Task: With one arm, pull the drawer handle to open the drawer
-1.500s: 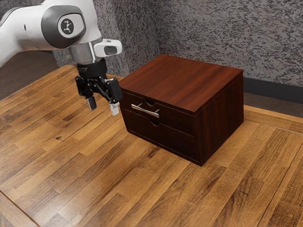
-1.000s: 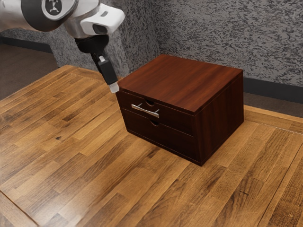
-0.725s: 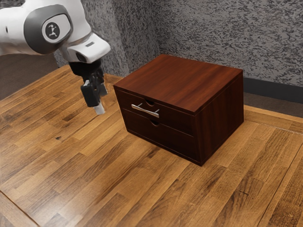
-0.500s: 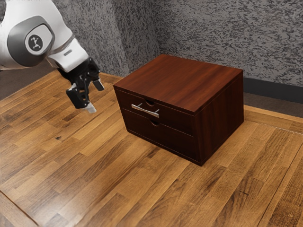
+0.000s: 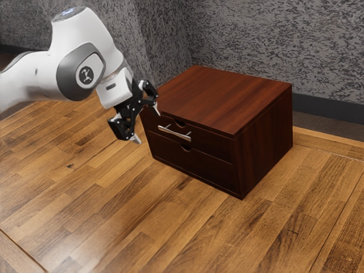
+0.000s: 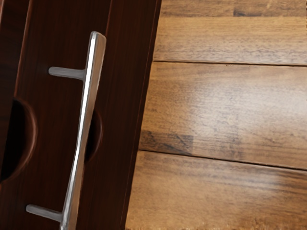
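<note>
Drawer handle [image 5: 174,132], a silver bar, sits on the upper drawer [image 5: 207,142] of the dark wooden cabinet [image 5: 227,99], mid-frame in the exterior view. That drawer's front lies flush with the cabinet's face. The gripper [image 5: 145,124] hangs just off the cabinet's front corner edge, to the exterior view's left of the handle, fingers spread wide and grasping nothing. Bare wooden tabletop [image 5: 114,216] stretches across the lower left before the drawer. The wrist view shows two posts [image 6: 67,73] holding the bar clear of the drawer front.

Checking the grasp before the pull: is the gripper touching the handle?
Apart. The exterior view shows the open gripper to the left of the handle, with a clear gap between its fingertips and the bar.
</note>
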`<action>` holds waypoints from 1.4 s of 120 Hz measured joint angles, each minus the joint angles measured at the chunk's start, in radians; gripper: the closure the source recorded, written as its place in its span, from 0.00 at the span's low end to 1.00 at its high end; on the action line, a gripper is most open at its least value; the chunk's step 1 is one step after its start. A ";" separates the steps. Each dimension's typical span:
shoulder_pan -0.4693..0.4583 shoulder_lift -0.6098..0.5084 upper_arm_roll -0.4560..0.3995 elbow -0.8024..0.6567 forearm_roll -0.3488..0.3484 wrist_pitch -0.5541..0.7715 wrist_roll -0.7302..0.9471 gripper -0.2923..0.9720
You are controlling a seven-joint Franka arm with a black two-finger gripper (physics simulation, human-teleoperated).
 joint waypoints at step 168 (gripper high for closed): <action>-0.001 0.012 -0.008 -0.096 -0.031 0.223 0.296 0.36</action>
